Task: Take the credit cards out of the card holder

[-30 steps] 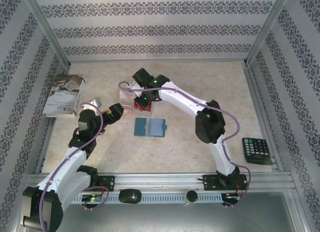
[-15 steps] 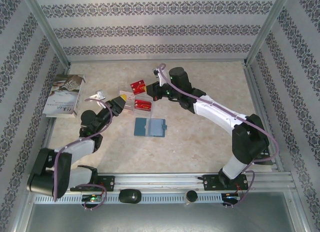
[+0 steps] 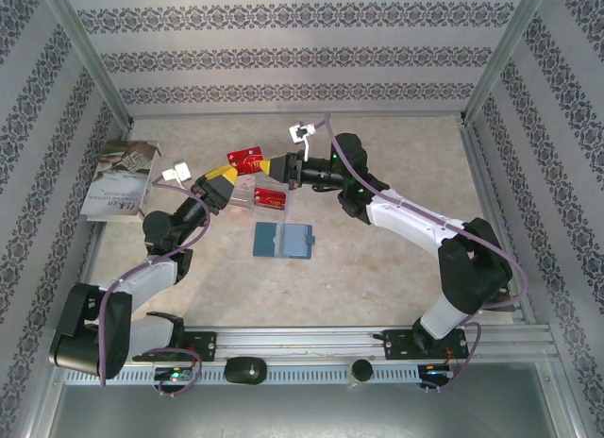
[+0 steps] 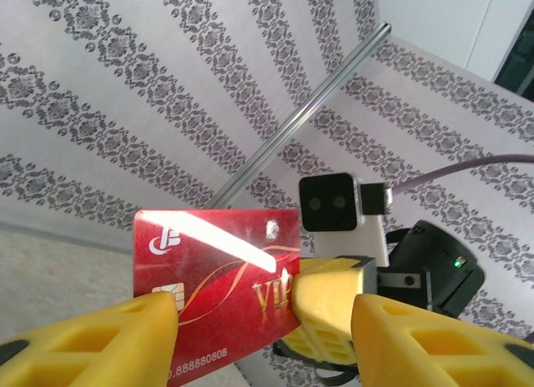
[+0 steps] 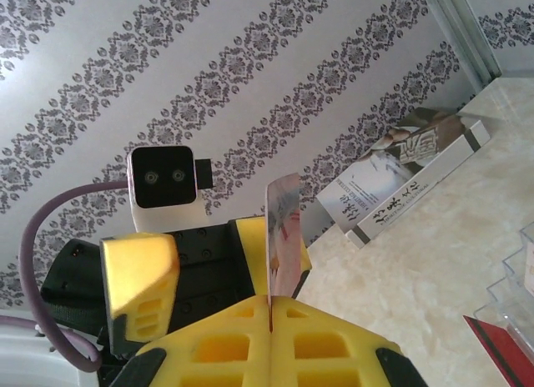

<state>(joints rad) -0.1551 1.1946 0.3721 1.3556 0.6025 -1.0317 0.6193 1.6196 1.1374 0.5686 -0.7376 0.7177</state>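
My right gripper [image 5: 271, 302] is clamped on a red card [image 4: 219, 262], pinching it by one edge so that it stands in the air over the far left part of the tabletop [image 3: 377, 268]. My left gripper [image 3: 219, 186] faces it with its fingers [image 4: 108, 341] apart, one to each side of the card's lower half. I see no firm contact there.

I judge this to be a handover from right to left. As my left fingers sit now, they would close along the card's length and press on its short edges, and a thin card would probably bow or spring out. I would do better to roll the left wrist until the pads meet the two flat faces. I should take a hold away from the right fingers, and let the right go only once the left is firmly shut.

The holder [image 3: 283, 240] lies open and flat near the middle of the tabletop, well apart from both grippers. I cannot tell whether any card is left in its pockets. The clear tray [image 3: 243, 196] sits between the holder and the far edge. A second card [image 3: 270, 198], also red, lies at its right side. Whether it is inside the tray or just beside it, I cannot tell.
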